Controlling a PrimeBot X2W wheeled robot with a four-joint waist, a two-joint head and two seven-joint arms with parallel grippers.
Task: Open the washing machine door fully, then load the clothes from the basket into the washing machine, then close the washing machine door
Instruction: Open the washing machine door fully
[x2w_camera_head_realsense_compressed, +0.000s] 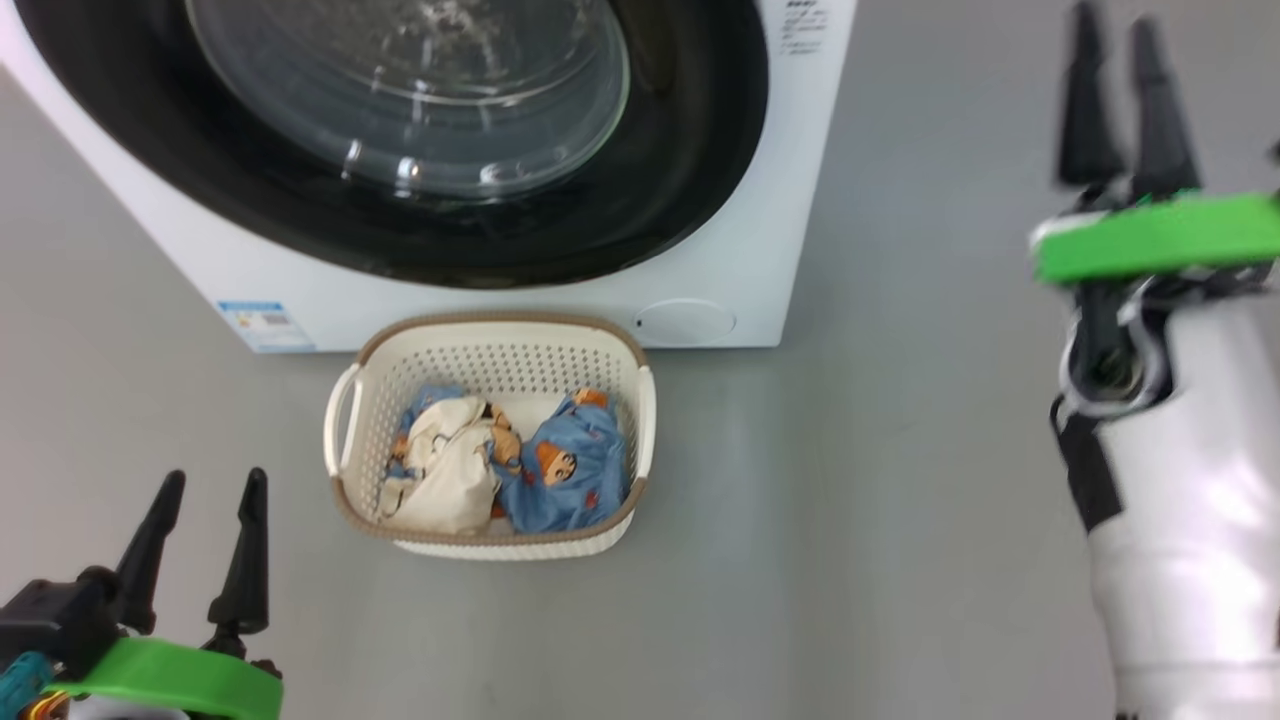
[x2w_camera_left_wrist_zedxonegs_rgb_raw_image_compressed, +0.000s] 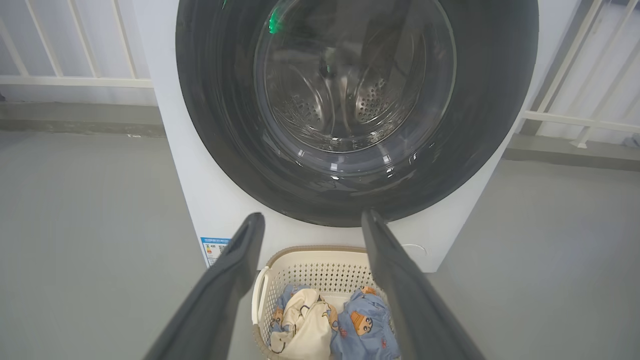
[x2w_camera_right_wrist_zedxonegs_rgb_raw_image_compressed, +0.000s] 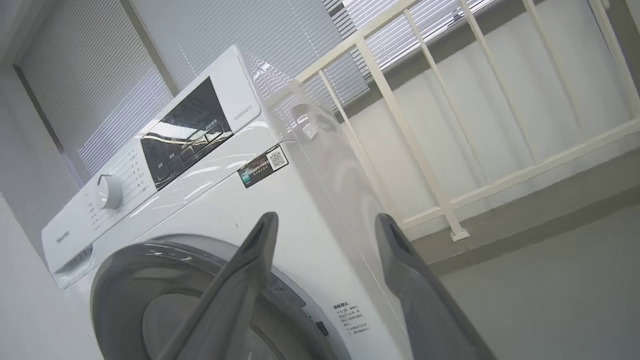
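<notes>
The washing machine door, a glossy black ring around bulging glass, sits shut on the white washing machine. At its foot the cream basket holds the clothes, blue bear-print fabric with one cream side up. Grey floor spreads around, with a white railing and slatted blinds behind. The left gripper hovers well above the basket's height, facing the door, and the right gripper is raised to the machine's right, both spread wide and empty.

Laundry corner: washing machine, basket (white railing, window blinds behind).
</notes>
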